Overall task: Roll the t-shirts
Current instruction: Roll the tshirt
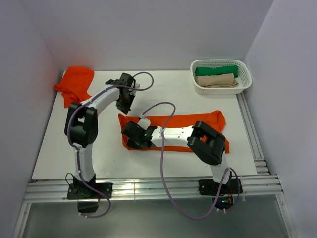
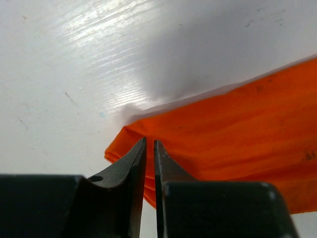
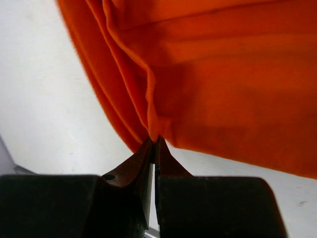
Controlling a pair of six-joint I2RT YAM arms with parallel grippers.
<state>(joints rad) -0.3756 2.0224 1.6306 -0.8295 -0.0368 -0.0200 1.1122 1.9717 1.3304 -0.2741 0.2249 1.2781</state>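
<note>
An orange t-shirt (image 1: 188, 120), folded into a long strip, lies across the middle of the table (image 1: 99, 148). My right gripper (image 1: 131, 136) is at its near left end. The right wrist view shows that gripper (image 3: 154, 140) shut on a pinched fold of the t-shirt's (image 3: 223, 74) edge. My left gripper (image 1: 124, 105) hovers at the strip's far left corner. Its jaws (image 2: 150, 141) stand a narrow slit apart over the t-shirt (image 2: 237, 129), with no cloth between them. A second orange t-shirt (image 1: 75, 83) lies crumpled at the back left.
A white mesh basket (image 1: 221, 90) stands at the back right, holding a green roll (image 1: 215, 71) and a beige roll (image 1: 216, 81). Walls close the table in at the back and on both sides. Metal rails run along its near and right edges.
</note>
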